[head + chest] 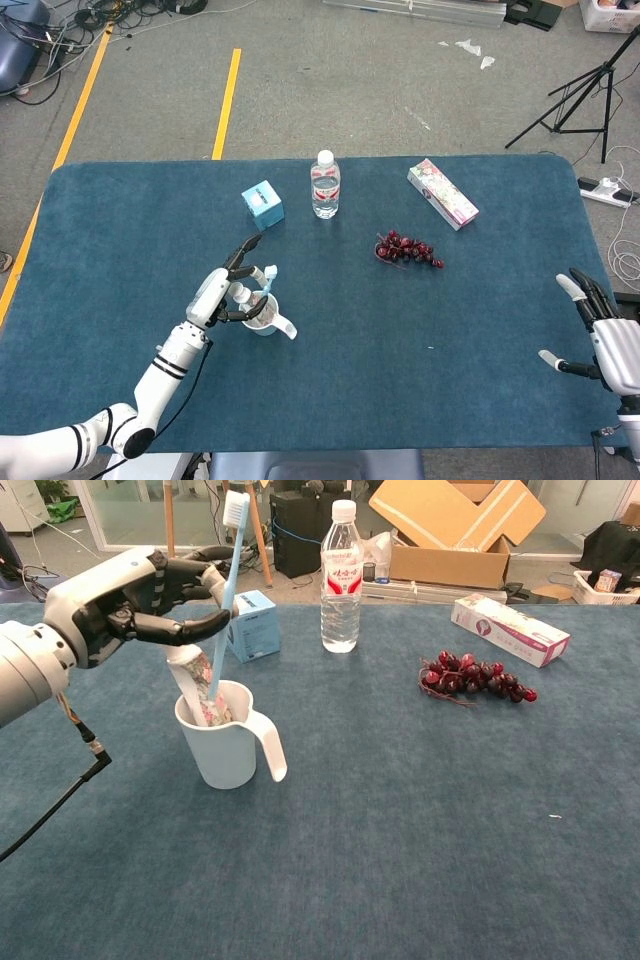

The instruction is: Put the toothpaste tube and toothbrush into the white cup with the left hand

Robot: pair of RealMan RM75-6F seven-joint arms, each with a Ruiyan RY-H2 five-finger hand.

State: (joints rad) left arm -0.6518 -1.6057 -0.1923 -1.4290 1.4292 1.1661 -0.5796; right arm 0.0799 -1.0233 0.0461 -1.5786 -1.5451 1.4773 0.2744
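Note:
A white cup [228, 755] with a handle stands on the blue table, left of centre. A floral toothpaste tube [196, 685] leans inside it, cap up. My left hand [135, 605] hovers just above and left of the cup and pinches a light blue toothbrush [230, 560] near its middle. The brush stands nearly upright, bristles on top, with its lower end inside the cup beside the tube. In the head view, the left hand [222, 290] sits over the cup [270, 322]. My right hand [598, 335] rests open at the table's right edge, holding nothing.
Behind the cup stand a small blue box [254, 625] and a water bottle [341, 575]. A bunch of dark red grapes [478, 680] lies to the right, with a pink floral box [510, 628] beyond it.

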